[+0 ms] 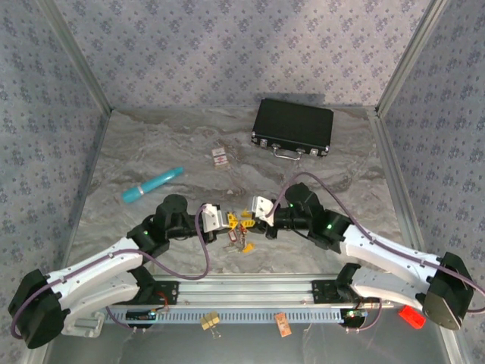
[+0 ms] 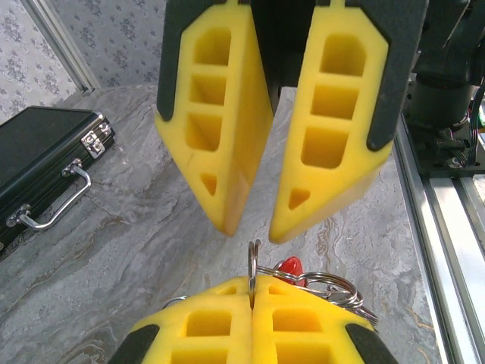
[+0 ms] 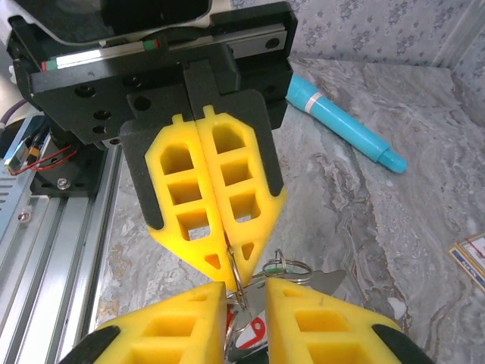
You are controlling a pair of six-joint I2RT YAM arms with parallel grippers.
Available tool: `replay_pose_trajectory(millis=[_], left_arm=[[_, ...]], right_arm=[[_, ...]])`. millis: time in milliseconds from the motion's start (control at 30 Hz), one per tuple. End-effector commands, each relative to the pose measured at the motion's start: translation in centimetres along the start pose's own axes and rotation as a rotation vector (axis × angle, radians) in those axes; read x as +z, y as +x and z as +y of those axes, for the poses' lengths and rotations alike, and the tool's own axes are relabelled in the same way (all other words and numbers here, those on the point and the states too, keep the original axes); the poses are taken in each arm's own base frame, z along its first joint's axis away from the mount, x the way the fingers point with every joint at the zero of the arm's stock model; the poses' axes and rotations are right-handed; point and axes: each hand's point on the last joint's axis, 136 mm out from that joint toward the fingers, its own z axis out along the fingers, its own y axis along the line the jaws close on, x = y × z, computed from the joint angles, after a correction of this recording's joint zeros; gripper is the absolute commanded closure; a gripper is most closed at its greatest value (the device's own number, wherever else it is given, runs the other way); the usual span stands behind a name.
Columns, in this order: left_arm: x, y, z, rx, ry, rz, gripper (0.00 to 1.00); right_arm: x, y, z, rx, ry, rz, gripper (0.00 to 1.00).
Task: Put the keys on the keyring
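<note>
Between the two grippers, near the table's middle, keyring [image 2: 252, 262]: pinched on edge in the clenched left gripper [image 2: 252, 296].
ring's lie: upright, seen edge-on from the left wrist, its rim towards the right gripper [image 2: 250, 227].
right gripper: jaws a little apart, the ring's edge at the gap between them, grasping nothing.
keys [image 1: 244, 224]: red and yellow tags bunched beside the keyring.
table [image 1: 151, 152]: grey marbled top.
walls [image 1: 227, 45]: blue-grey floral pattern.
card [image 1: 220, 157]: red-and-white, print too small to read.
case [image 1: 293, 127]: black, at the back, just right of centre.
cylinder [image 1: 152, 185]: turquoise, left.
</note>
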Motion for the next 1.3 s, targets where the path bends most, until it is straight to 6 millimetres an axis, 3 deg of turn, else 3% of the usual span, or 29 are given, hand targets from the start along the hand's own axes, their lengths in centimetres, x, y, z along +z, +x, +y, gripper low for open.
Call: replay_pose_trajectory(millis=[0,300,467,667,933,1267], left_arm=[[-0.3,-2.2,-0.2,0.051,0.013,-0.082,1.00],[-0.4,-2.6,-0.3,0.045,0.016,-0.096,1.00],[-0.4,-2.9,-0.1,0.039,0.007,-0.105,1.00],[-0.7,-2.2,1.1,0.001,-0.064,-0.055,0.74],[-0.7,-1.4,1.4,-0.031,-0.072,0.017,0.77],[-0.5,-2.1,1.3,-0.030,-0.050,0.010,0.81]], right_arm=[[0.4,-0.3,0.6,0.004,-0.038,-0.015,0.82],[0.8,0.1,0.6,-0.004,-0.043,0.002,0.85],[0.8,-0.2,0.5,-0.022,-0.051,0.007,1.00],[0.1,-0.4,0.3,-0.050,-0.052,0.085,1.00],[-0.9,0.4,-0.4,-0.112,-0.047,0.281,1.00],[-0.1,-0.8,-0.1,-0.176,-0.085,0.341,1.00]])
